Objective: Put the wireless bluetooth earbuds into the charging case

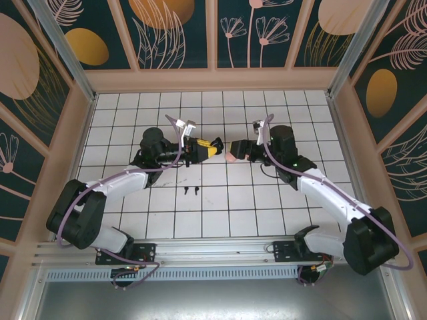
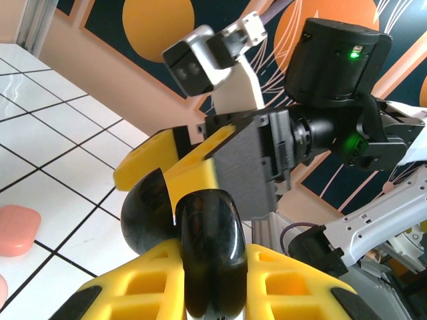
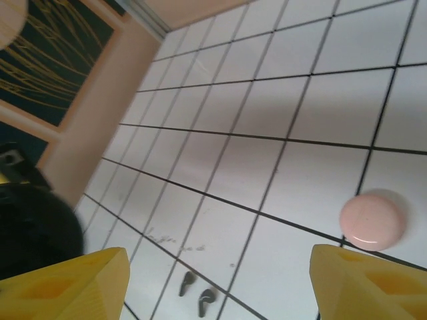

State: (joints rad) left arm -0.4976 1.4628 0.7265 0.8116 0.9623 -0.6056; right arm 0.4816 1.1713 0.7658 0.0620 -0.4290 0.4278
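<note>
Clamping a glossy black charging case [image 2: 207,247] between its yellow fingers, the left tool [image 2: 208,283] holds it above the tiled counter [image 3: 267,107]. Opposite it, the right tool [image 3: 220,267] is released, its jaws spread wide around nothing. Two black earbuds [image 3: 187,283] lie side by side on the counter, apart from a pale pink case [image 3: 372,221].
</note>
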